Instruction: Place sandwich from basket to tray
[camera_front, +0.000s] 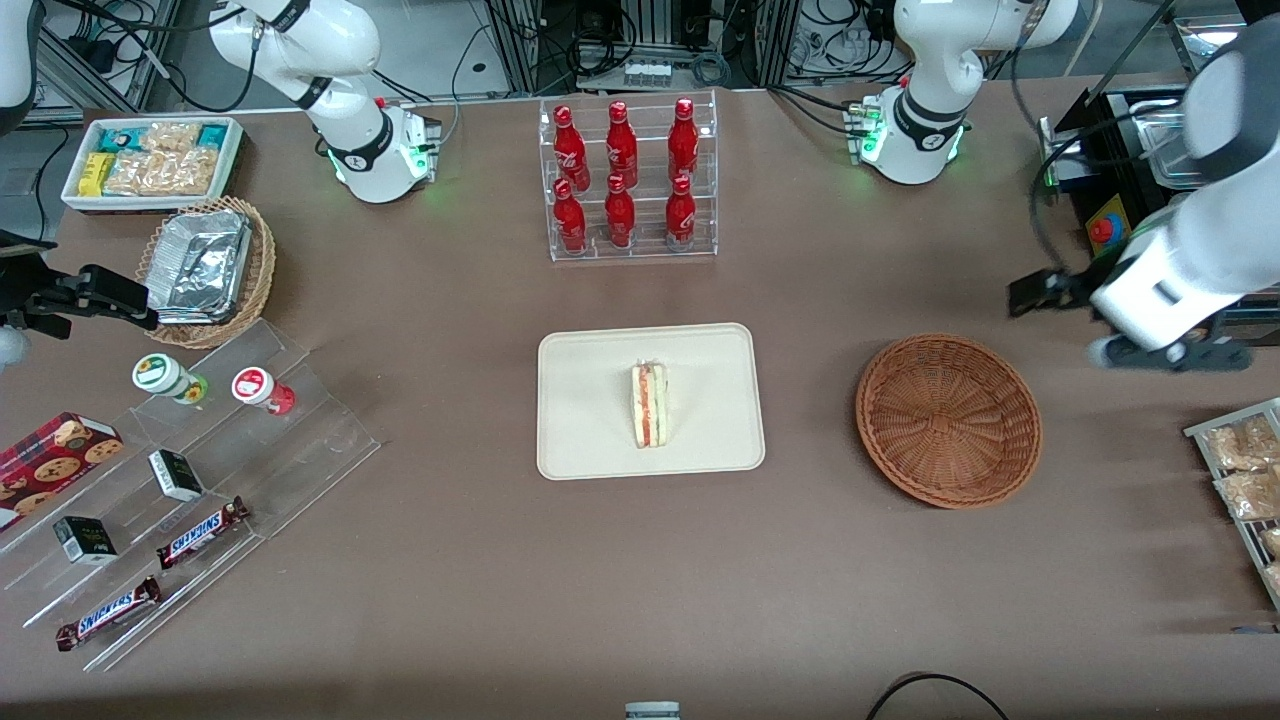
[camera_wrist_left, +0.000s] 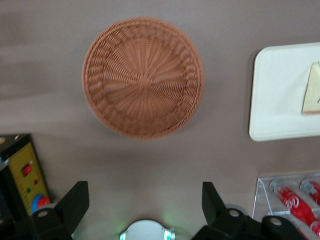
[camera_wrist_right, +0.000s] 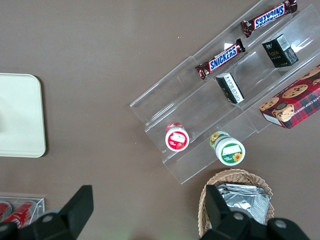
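Note:
The sandwich (camera_front: 650, 405), a pale wedge with red and green layers on its cut edge, lies in the middle of the cream tray (camera_front: 590, 440). The round reddish-brown basket (camera_front: 948, 420) stands beside the tray, toward the working arm's end, with nothing in it. My left gripper (camera_front: 1035, 292) hangs above the table, a little farther from the front camera than the basket and apart from it. In the left wrist view the gripper (camera_wrist_left: 145, 192) is open with nothing between its black fingers (camera_wrist_left: 75, 200), and the basket (camera_wrist_left: 143, 77), the tray (camera_wrist_left: 280, 100) and the sandwich (camera_wrist_left: 312, 92) all show.
A clear rack of red bottles (camera_front: 628, 180) stands farther back than the tray. A control box with a red button (camera_front: 1105, 230) and a wire rack of wrapped pastries (camera_front: 1240, 470) sit at the working arm's end. An acrylic snack stand (camera_front: 170, 500) and a foil-filled wicker basket (camera_front: 205, 265) are at the parked arm's end.

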